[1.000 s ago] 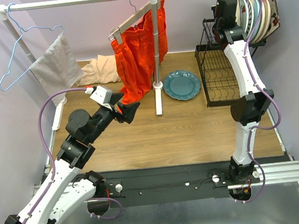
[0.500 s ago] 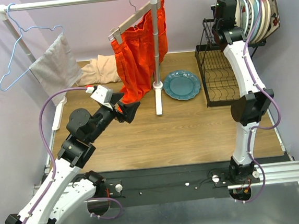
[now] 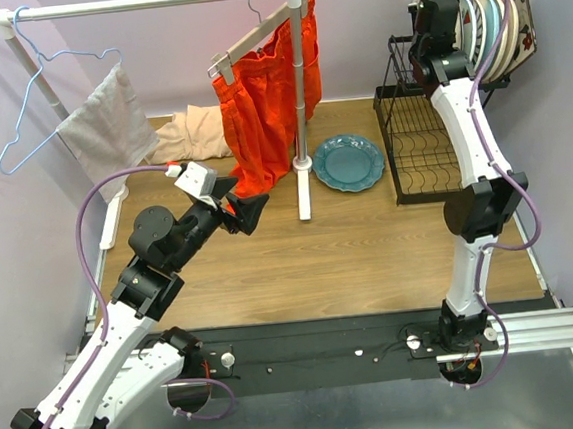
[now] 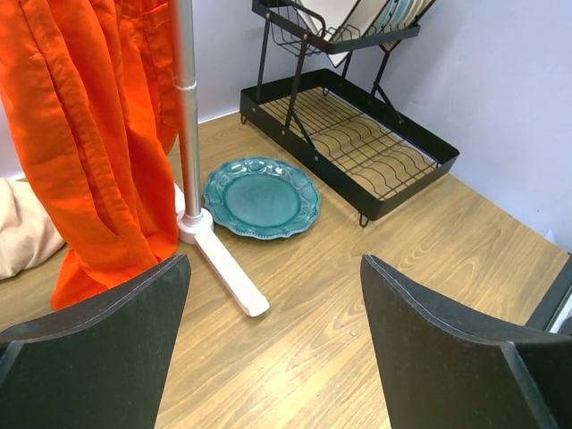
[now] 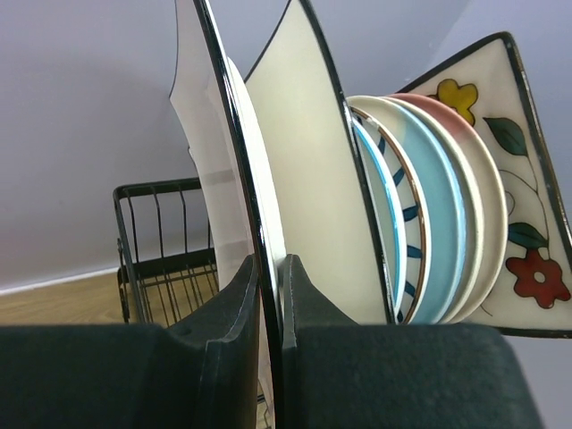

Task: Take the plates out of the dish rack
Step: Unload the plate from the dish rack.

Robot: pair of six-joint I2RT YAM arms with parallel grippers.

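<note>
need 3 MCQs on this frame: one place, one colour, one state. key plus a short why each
1. Where is the teal plate?
A) on the dish rack's upper shelf
B) flat on the table, between the clothes rail's foot and the dish rack
C) leaning on the wall

2. Colour of the garment on the wooden hanger?
A) green
B) black
C) orange

3. State of the right pincer?
A) shut on the rim of an upright square white plate
B) wide open over the table
C) shut on the teal plate

Key:
1 B, it lies on the wood beside the foot.
2 C, orange in both views.
3 A, the right wrist view shows both fingers pinching the black-edged rim.
</note>
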